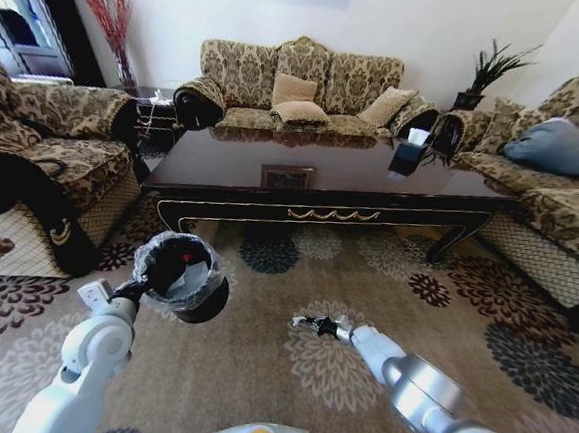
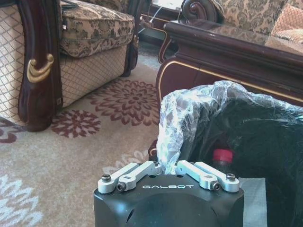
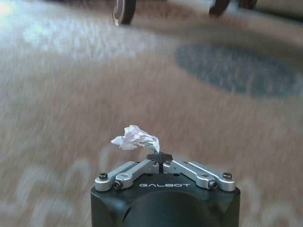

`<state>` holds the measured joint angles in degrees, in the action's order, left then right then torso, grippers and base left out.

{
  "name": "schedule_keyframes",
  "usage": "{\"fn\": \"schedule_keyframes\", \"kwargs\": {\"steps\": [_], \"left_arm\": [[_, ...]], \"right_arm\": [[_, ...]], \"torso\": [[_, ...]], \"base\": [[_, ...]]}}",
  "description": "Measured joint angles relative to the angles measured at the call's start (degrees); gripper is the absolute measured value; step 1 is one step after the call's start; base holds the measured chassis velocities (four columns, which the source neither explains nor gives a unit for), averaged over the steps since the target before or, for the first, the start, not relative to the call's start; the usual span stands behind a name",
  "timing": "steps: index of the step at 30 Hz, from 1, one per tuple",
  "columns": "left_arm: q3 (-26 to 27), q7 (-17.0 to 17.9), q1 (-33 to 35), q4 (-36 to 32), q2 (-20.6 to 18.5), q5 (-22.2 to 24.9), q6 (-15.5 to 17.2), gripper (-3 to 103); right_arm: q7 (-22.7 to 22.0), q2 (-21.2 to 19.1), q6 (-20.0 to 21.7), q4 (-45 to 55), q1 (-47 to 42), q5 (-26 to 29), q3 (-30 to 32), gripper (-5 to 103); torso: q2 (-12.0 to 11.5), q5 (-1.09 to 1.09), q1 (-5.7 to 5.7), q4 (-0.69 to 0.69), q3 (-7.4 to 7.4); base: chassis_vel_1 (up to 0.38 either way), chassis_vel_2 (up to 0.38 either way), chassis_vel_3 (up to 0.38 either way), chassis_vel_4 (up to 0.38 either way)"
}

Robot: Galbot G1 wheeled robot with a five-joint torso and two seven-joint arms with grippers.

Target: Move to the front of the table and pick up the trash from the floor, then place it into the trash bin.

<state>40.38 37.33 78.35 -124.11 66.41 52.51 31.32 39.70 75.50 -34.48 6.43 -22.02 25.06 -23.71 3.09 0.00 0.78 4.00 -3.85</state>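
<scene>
Both grippers are closed on something: from the head camera we see our left gripper (image 1: 141, 287) clamped on the rim of the trash bin (image 1: 186, 279), which it holds tilted above the carpet (image 1: 257, 374), its mouth turned up towards us and its crinkly clear liner (image 1: 156, 256) folded over the edge, with something red and white showing inside. Our right gripper (image 1: 313, 325) reaches low over the carpet in front of the table (image 1: 322, 184), fingers together on a crumpled white tissue (image 1: 306, 321), well apart from the bin on its left. Beyond the table stands a patterned sofa (image 1: 300, 82), with armchairs at both sides. From the left wrist camera we look along our left gripper (image 2: 168, 166), whose fingers (image 2: 137, 172) are pinched shut on the liner (image 2: 189, 118) where it wraps the bin's rim (image 2: 246, 132); a clear plastic bottle with a red cap (image 2: 223, 156) lies inside the bin, and the dark table (image 2: 227, 52) and an armchair (image 2: 71, 56) stand behind. From the right wrist camera our right gripper (image 3: 159, 158) has its fingers closed on the tissue (image 3: 135, 138), which sticks out from the tips above the carpet (image 3: 142, 85); whether it touches the floor we cannot tell.
</scene>
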Motion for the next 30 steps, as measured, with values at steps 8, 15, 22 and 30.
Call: {"fn": "schedule_keyframes", "kwargs": {"steps": [8,15,22,30], "left_arm": [[-2.8,-0.8,-1.5,3.7,0.0,-1.1,-0.6,3],[-7.7,-0.9,-5.1,7.9,0.3,-1.2,-0.8,3],[-9.8,-1.0,-7.8,10.0,0.5,-1.4,-0.9,3],[-10.5,-1.2,-9.8,10.8,0.0,-1.2,-0.9,3]], "right_arm": [[1.6,-2.6,-4.3,12.9,4.8,2.9,0.7,0],[-3.6,-5.7,-2.8,33.0,12.9,10.6,-10.6,0],[-10.0,-5.3,-1.6,45.0,17.7,14.6,-18.5,0],[-15.5,-2.2,-1.5,51.7,18.5,12.6,-24.9,0]], "torso": [[0.0,0.0,0.01,-0.01,0.0],[0.0,-0.02,0.01,0.0,0.0],[0.0,-0.01,0.02,-0.01,0.0],[0.0,-0.01,0.02,-0.02,0.0]], "base": [[0.0,0.0,0.0,0.0],[0.0,0.0,0.0,0.0],[0.0,0.0,0.0,0.0],[0.0,0.0,0.0,0.0]]}}
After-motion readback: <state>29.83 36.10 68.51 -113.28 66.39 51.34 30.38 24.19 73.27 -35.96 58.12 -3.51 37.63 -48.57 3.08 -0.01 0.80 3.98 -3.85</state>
